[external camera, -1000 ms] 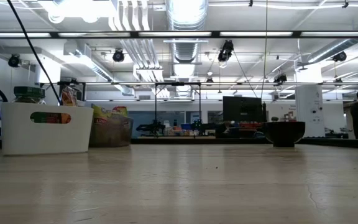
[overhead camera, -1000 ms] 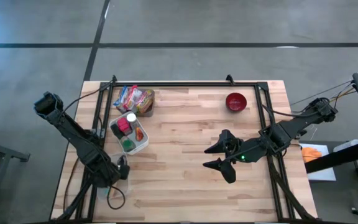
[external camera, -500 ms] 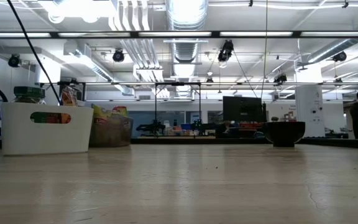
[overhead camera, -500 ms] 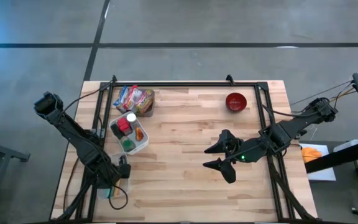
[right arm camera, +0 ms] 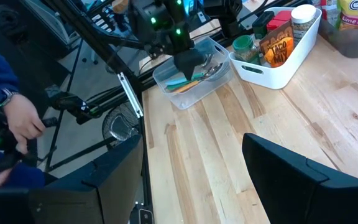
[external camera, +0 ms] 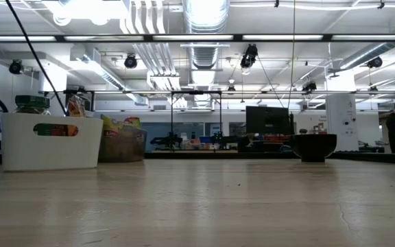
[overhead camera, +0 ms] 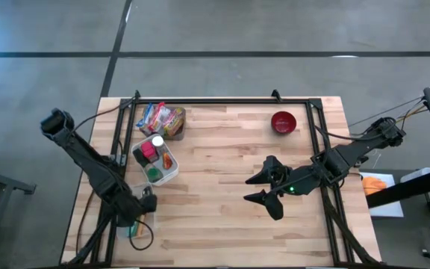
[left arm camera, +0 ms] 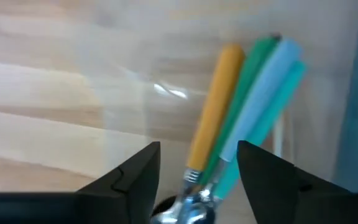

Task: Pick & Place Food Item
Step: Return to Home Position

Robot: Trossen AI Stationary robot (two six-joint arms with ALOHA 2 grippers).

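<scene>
**Left side.** The left pincer (overhead camera: pixel 143 202) hangs over the near-left corner of the counter (overhead camera: pixel 222 217), directly above the transparent bin (right arm camera: pixel 194 94). In the left wrist view I see its two fingers (left arm camera: pixel 135 177) set apart, with nothing clamped between them. Below them in the bin lie four utensils side by side and touching: the yellow spoon (left arm camera: pixel 213 118), a green-handled one (left arm camera: pixel 244 93), the blue spoon (left arm camera: pixel 269 93) and a teal-handled one. Their bowl ends bunch together at one end of the bin. I judge all four released, not held.

**Centre-left.** Just beyond the transparent bin stands a white caddy (external camera: pixel 46 151) holding jars and packets. Beyond that, near the far edge, sits a pile of snack bags (overhead camera: pixel 161 117). Neither arm touches either.

**Centre-right.** A red bowl (overhead camera: pixel 283 122) stands alone toward the far right of the counter, well apart from both arms.

**Right side.** The right pincer (overhead camera: pixel 251 189) waits over the right half of the counter, its fingers spread wide and empty.

**Beyond the counter.** A person's hand (right arm camera: pixel 18 121) in a blue sleeve shows off the left edge, clear of the arms.

**Progress.** By my assessment the placing work is not yet complete: the spoons are in the bin and both pincers are free, but the food is still in the caddy. What comes next is to lift the left arm clear of the bin and bring it over the white caddy.
</scene>
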